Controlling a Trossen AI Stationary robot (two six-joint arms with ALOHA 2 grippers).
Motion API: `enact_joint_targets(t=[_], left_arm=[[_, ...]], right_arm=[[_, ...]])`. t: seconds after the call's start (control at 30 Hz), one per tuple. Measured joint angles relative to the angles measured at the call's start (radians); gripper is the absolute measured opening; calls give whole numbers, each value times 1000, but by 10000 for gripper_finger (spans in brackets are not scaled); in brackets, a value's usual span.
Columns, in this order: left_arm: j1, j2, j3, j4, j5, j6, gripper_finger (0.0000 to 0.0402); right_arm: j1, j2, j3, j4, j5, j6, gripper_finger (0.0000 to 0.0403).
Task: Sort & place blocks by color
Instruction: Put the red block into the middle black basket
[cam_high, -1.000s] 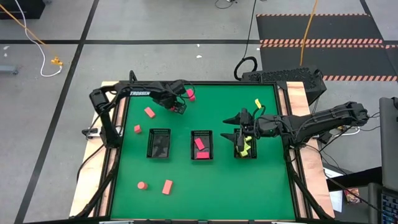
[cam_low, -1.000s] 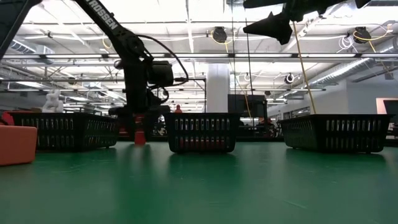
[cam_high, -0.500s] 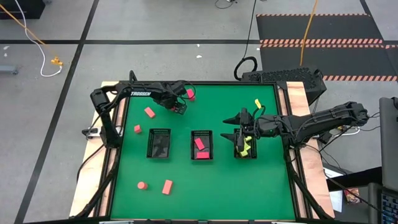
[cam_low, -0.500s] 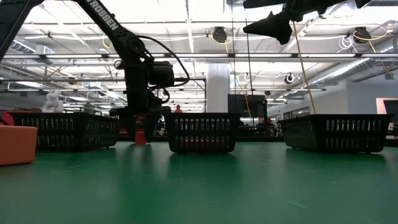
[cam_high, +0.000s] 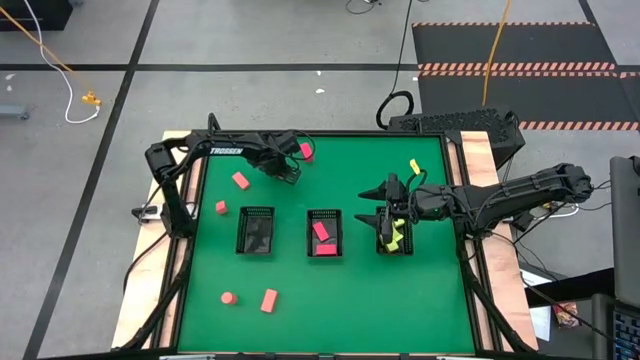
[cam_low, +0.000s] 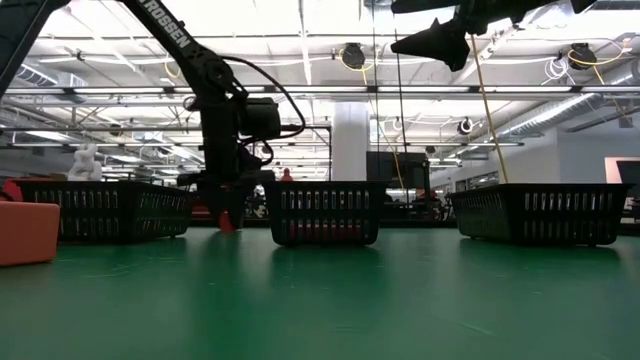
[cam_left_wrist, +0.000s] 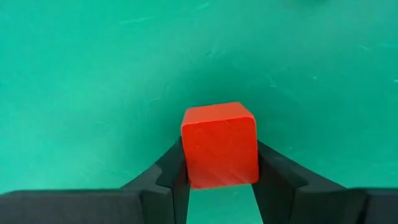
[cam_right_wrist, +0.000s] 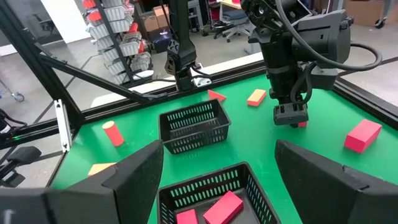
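Observation:
My left gripper (cam_high: 289, 172) is low over the far left of the green table, shut on a salmon-red cube (cam_left_wrist: 219, 140). A pink-red block (cam_high: 305, 151) lies just beyond it. Other salmon-red pieces rest flat on the mat: two (cam_high: 241, 180) (cam_high: 221, 207) on the left, a cylinder (cam_high: 229, 297) and a bar (cam_high: 269, 300) near the front. My right gripper (cam_high: 385, 207) hangs open above the right basket (cam_high: 394, 238), which holds yellow-green pieces. A yellow-green block (cam_high: 414, 166) lies beyond it. My left gripper pinches the salmon-red cube by two opposite side faces (cam_left_wrist: 186, 163), one finger on each. The fingers (cam_low: 222, 200) come from above, pointing down. In the low view the cube (cam_low: 227, 222) sits at table level between them; whether it is lifted I cannot tell.
Three black mesh baskets stand in a row mid-table: the left one (cam_high: 255, 230), the middle one (cam_high: 324, 232) holding pink-red blocks, and the right one. Open green mat lies at the front right. Tan table borders run along both sides.
My left gripper has closed on the salmon-red cube; in the low view the cube still shows between its fingers. The right arm has kept still.

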Motion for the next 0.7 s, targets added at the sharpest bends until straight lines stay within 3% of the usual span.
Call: enact_joint_targets(t=[0.23,0.4,0.57,0.7], left_arm=[[-19,-22,16,-29,65,91,131],[-104,-123,41,-43,95,138,131],[-259,-232,41,-92,114,131,131],[-434,-269,41,27,118,95,131]], right_arm=[[3,-1,0,0,-1,17,299],[47,-2,1,-16,-2,66,299],[122,0,1,-15,1,116,299],[160,21,2,-8,69,141,299]])
